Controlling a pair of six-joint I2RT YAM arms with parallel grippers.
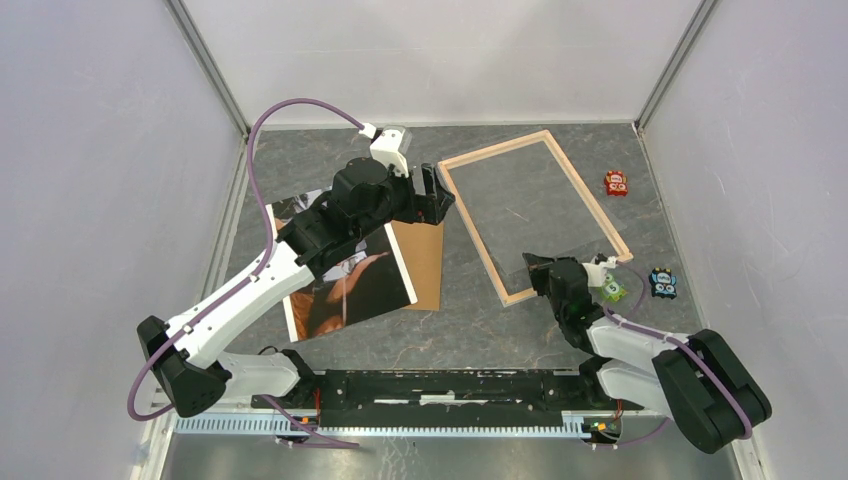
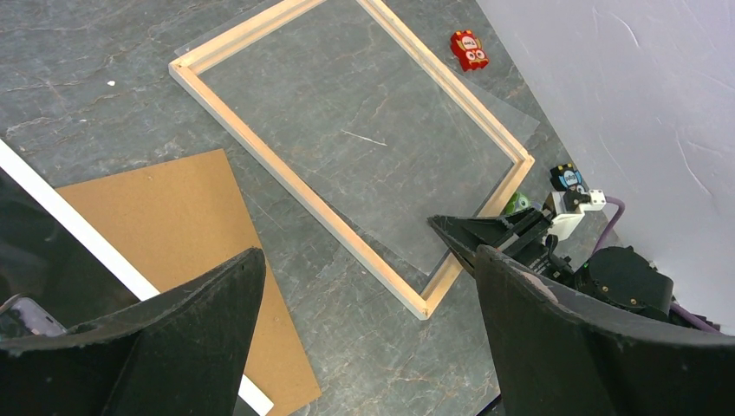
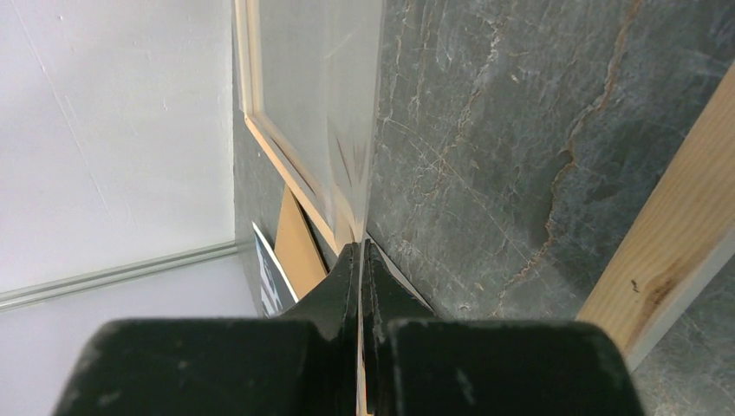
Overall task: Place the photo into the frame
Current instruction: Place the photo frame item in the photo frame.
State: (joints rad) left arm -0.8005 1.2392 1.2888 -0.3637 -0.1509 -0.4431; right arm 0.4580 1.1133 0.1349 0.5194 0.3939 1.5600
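The pale wooden frame (image 1: 480, 245) (image 2: 286, 178) (image 3: 667, 260) lies flat at the back right of the table. A clear sheet (image 2: 364, 130) (image 3: 321, 104) lies askew over it, and one edge sticks out past the right rail. My right gripper (image 1: 530, 262) (image 2: 438, 224) (image 3: 361, 247) is shut on the near edge of this sheet, by the frame's near corner. The photo (image 1: 355, 285) (image 2: 26, 251) (image 3: 269, 282) lies on the left, partly hidden under my left arm. My left gripper (image 1: 440, 197) (image 2: 368, 256) hangs open and holds nothing, above the table between the photo and the frame.
A brown backing board (image 1: 425, 265) (image 2: 165, 217) (image 3: 299, 247) lies partly under the photo's right edge. A small red toy (image 1: 616, 183) (image 2: 468, 49) and a small blue one (image 1: 662, 283) (image 2: 568, 178) sit near the right wall. White walls enclose the table.
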